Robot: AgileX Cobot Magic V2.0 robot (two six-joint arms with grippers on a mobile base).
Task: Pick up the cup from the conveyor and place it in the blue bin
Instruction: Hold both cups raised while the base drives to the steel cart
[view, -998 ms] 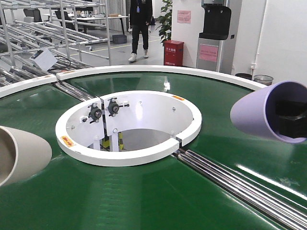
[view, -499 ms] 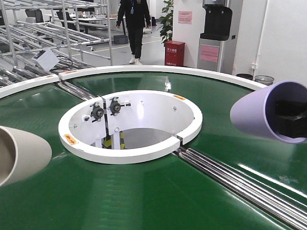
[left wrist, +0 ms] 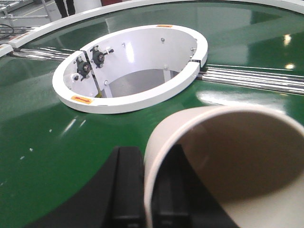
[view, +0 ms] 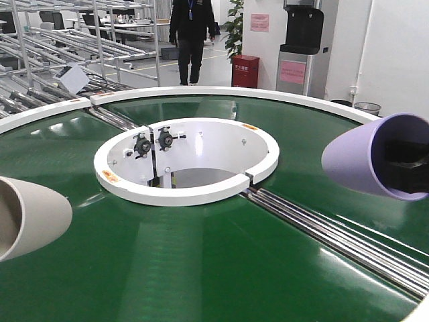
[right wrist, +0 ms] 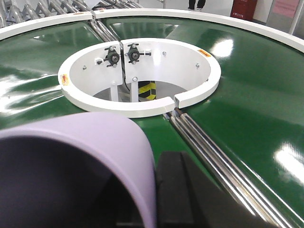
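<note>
The conveyor point(view: 201, 261) is a glossy dark green ring belt with a white inner rim point(view: 188, 194) and a band of steel rollers point(view: 335, 235). My left gripper point(left wrist: 148, 190) is shut on the wall of a beige cup point(left wrist: 228, 156), one finger inside and one outside. That cup lies on its side, held above the belt at the left edge point(view: 27, 215). My right gripper point(right wrist: 155, 199) is shut the same way on a purple cup point(right wrist: 95, 137), which hangs over the belt at the right point(view: 362, 161). The blue bin is out of view.
The conveyor's hollow centre point(view: 194, 176) holds brackets and a post. Beyond the outer rim point(view: 221, 92) stand a person point(view: 191, 33), metal racks point(view: 67, 40), a red box point(view: 244, 70), a grey dispenser point(view: 301, 50) and a waste basket point(view: 367, 107).
In the front view the inner ring has slid up and to the right and the background has shifted. Both cups stay at the same spots in the frame, still gripped.
</note>
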